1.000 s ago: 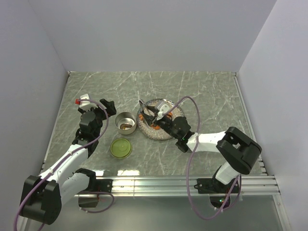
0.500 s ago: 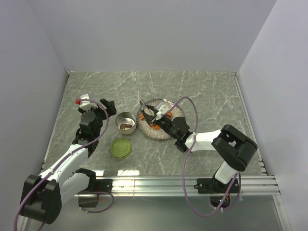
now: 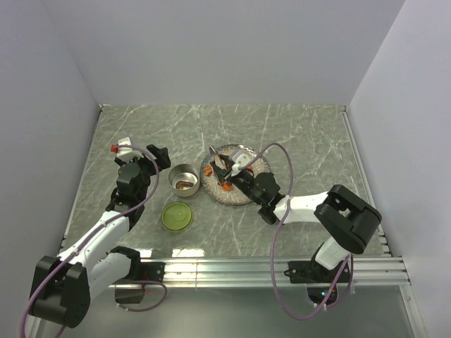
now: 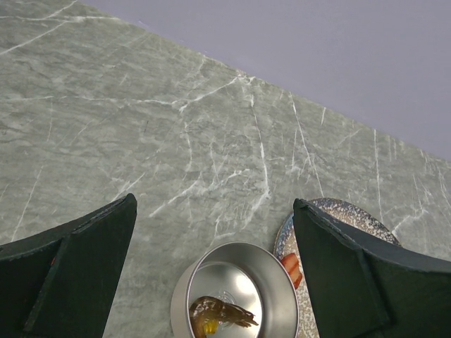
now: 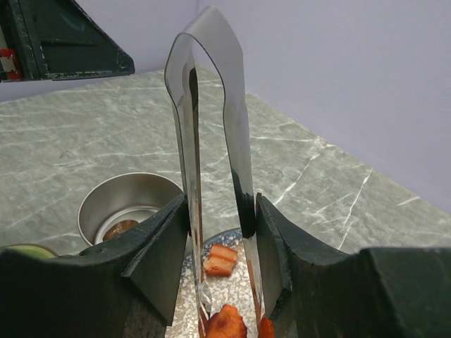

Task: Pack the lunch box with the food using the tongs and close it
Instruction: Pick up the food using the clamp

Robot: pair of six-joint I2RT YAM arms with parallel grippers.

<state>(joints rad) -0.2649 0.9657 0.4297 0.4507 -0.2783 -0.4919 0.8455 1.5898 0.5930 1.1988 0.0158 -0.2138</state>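
The right gripper [image 5: 220, 210] is clamped on the tongs [image 5: 211, 134] over the plate [image 3: 245, 198]. In the top view the tongs' long axis runs from 11 to 5 o'clock, joined end raised at 11, tips down among the orange food [image 5: 227, 320]. The left gripper [image 4: 211, 215], fingers wide apart, sits at 10 o'clock of the lunch box [image 3: 184, 179].
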